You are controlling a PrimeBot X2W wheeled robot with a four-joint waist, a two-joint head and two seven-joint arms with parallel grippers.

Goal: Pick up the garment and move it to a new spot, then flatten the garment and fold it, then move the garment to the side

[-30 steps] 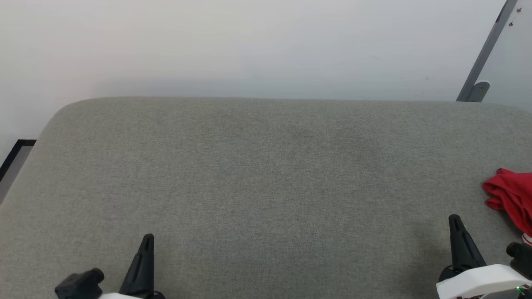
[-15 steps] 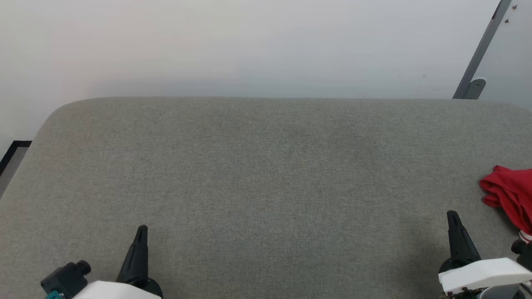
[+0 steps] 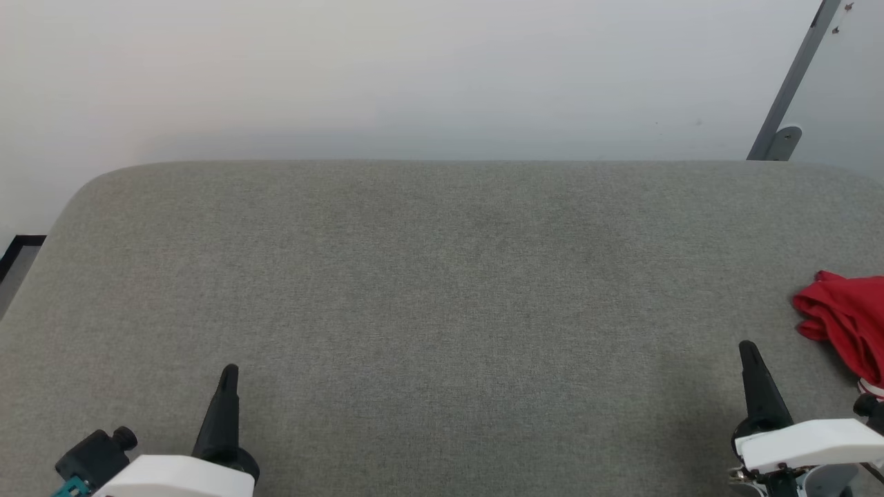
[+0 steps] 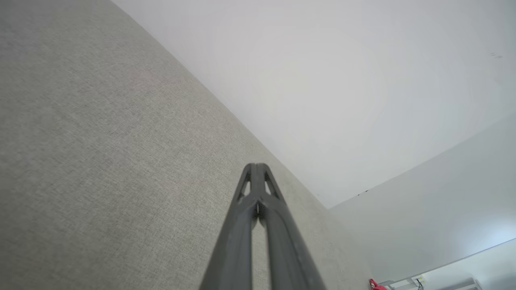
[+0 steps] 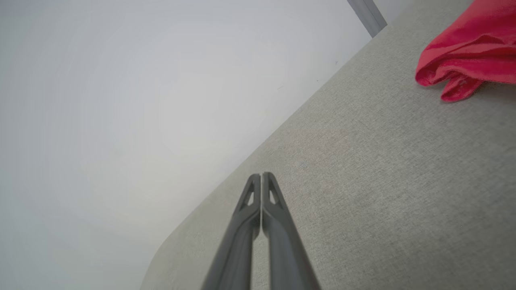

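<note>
The garment [image 3: 846, 321] lies crumpled in a red heap at the right edge of the grey padded surface [image 3: 442, 290], partly cut off by the head view's border. It also shows in the right wrist view, the garment [image 5: 467, 52] at the upper right. My right gripper [image 3: 747, 348] hovers just left of it, shut and empty; the right gripper [image 5: 262, 176] has its tips pressed together. My left gripper [image 3: 229, 373] sits at the lower left, far from the cloth, shut with nothing in it; the left gripper [image 4: 256, 166] is likewise closed.
A white wall [image 3: 414, 69] rises behind the padded surface. A grey metal post with a bracket [image 3: 784, 103] leans at the upper right. Dark floor trim [image 3: 21, 248] shows past the surface's left edge.
Both arms have crept forward, more of their white bodies showing. The whole picture has drifted slightly as the camera moved; the garment lies as before.
</note>
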